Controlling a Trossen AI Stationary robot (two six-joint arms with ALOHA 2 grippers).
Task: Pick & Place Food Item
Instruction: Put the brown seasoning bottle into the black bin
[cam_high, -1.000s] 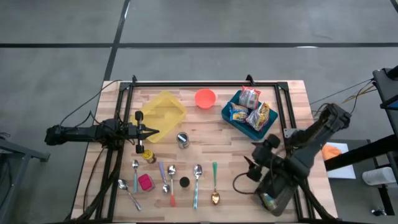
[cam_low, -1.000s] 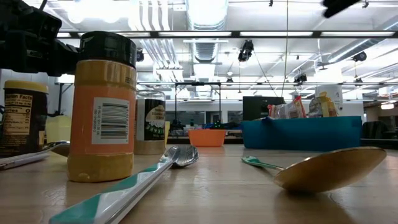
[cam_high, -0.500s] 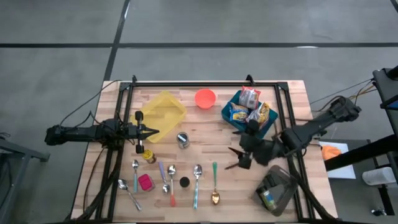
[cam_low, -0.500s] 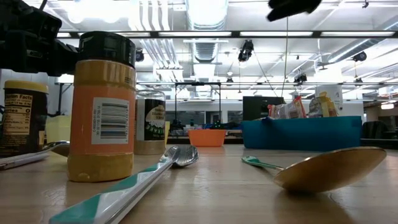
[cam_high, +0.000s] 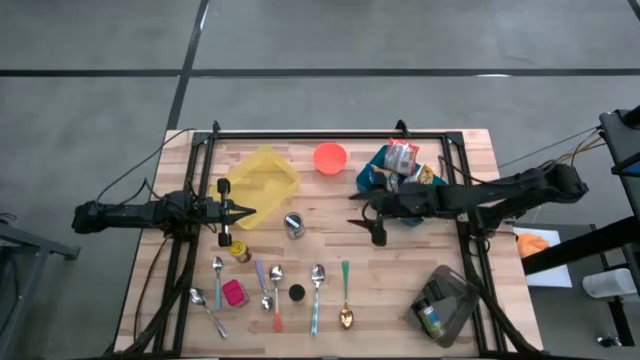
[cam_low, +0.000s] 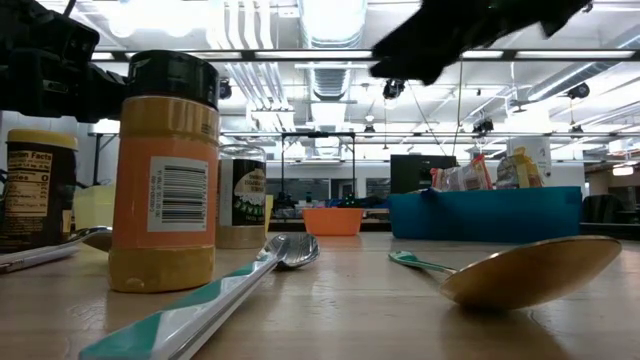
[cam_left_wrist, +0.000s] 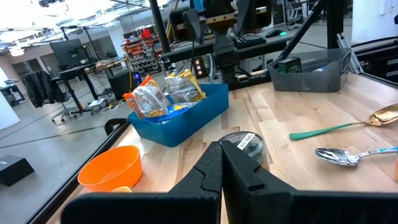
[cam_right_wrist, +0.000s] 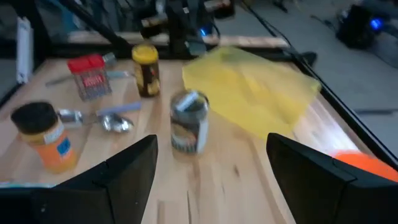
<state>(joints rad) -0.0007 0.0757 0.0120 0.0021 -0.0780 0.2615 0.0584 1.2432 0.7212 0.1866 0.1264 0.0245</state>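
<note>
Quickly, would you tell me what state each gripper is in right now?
Left gripper: closed, holding nothing, by the yellow container.
Right gripper: open and empty, beside the blue bin.

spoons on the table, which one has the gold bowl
The spoon with the green handle, lying farthest toward the right arm's side in the row of spoons. Its bowl is gold; the other spoons have silver bowls.
</note>
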